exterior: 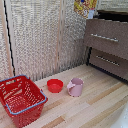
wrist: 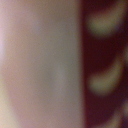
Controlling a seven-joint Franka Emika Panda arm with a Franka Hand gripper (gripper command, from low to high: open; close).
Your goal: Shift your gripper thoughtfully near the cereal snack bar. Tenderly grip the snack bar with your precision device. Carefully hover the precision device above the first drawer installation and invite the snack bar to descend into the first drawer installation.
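The cereal snack bar (exterior: 86, 7), a yellow and red packet, hangs in the air at the top edge of the exterior view. It is over the left end of the first drawer (exterior: 107, 37), the top one of the dark chest. That drawer stands pulled out further than the one below, with a dark opening above its front. The gripper is cut off by the top edge and its fingers do not show. The wrist view is a blurred close-up of a dark red surface with cream curved marks (wrist: 105, 65) beside a pale surface, probably the packet against the lens.
A lower drawer (exterior: 109, 61) with a silver handle sits under the top one. On the wooden table stand a pink cup (exterior: 75, 87), a red bowl (exterior: 55, 85) and a red plastic basket (exterior: 21, 99) at the exterior view's left. A pale screen wall stands behind.
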